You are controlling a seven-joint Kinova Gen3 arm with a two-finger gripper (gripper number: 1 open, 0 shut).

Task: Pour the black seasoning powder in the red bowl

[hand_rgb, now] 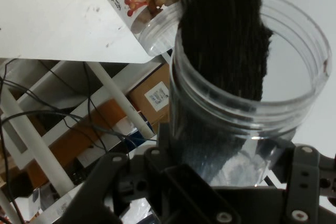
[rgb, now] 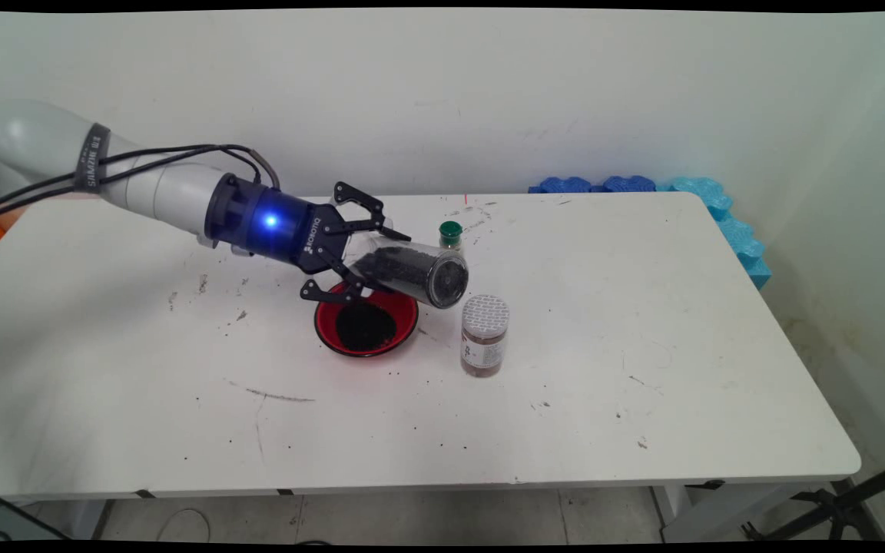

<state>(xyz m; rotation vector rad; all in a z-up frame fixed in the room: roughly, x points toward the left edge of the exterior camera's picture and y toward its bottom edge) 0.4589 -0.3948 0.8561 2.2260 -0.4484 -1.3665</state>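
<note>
— Nearest your camera, what do you see?

— You see bare worktop [rgb: 181, 430], white, scuffed and speckled with dark crumbs, running up from the near edge. Next comes a brown jar [rgb: 484, 336] with a silvery patterned lid, standing upright, right of centre.

— And just beyond it?

— You have a red bowl [rgb: 366, 319] to the jar's left, near but apart from it, with a heap of black granules in its middle.

— Where are your jaws?

— Your gripper [rgb: 366, 257] hangs just above the bowl's far rim, reaching in from the left. The jaws are clamped on a clear plastic jar [rgb: 410, 270] that lies nearly on its side, one finger above it, one below. Its closed base points right, toward the brown jar, and it is partly filled with the same black granules.

— What does your hand view add?

— You look into the clear plastic jar's [hand_rgb: 247, 103] open mouth there, with black granules banked along one wall. Whether any are falling, you cannot tell.

— Anything farther back?

— You see a small bottle with a green cap [rgb: 451, 233] upright behind the held jar. Past the worktop's far right corner, blue foam pieces [rgb: 688, 201] lie along the wall.
</note>
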